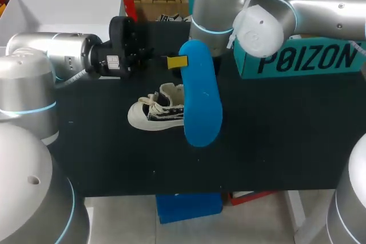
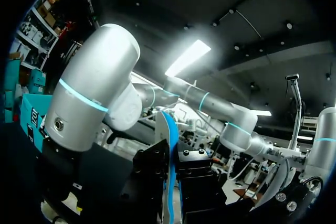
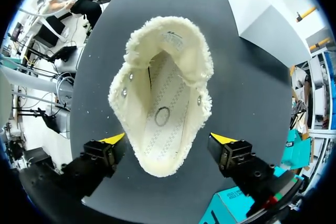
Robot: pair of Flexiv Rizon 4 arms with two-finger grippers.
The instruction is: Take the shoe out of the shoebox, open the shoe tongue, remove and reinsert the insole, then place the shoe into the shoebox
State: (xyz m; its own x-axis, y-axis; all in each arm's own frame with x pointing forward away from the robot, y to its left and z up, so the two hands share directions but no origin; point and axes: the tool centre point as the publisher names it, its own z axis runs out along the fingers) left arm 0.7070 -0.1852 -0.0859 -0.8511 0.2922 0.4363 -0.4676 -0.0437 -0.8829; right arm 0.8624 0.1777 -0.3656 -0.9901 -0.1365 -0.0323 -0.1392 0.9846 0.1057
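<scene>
A white low shoe (image 1: 155, 111) with black stripes and a fleecy lining lies on the black table (image 1: 274, 141). My left gripper (image 1: 176, 62) is shut on the top edge of the blue insole (image 1: 201, 95), which hangs upright above and beside the shoe. In the left wrist view the insole (image 2: 170, 145) shows edge-on, pinched in my left gripper (image 2: 172, 182). My right gripper (image 3: 168, 138) stands open above the shoe (image 3: 163, 93), looking down into its mouth, one yellow tip on each side and clear of it. The head view hides the right gripper behind its arm and the insole.
The teal shoebox (image 1: 297, 61) stands at the back right of the table, close behind my right arm (image 1: 260, 30). A white open box (image 1: 63, 10) sits at the back left. My right arm's silver link (image 2: 94, 93) looms near the left gripper.
</scene>
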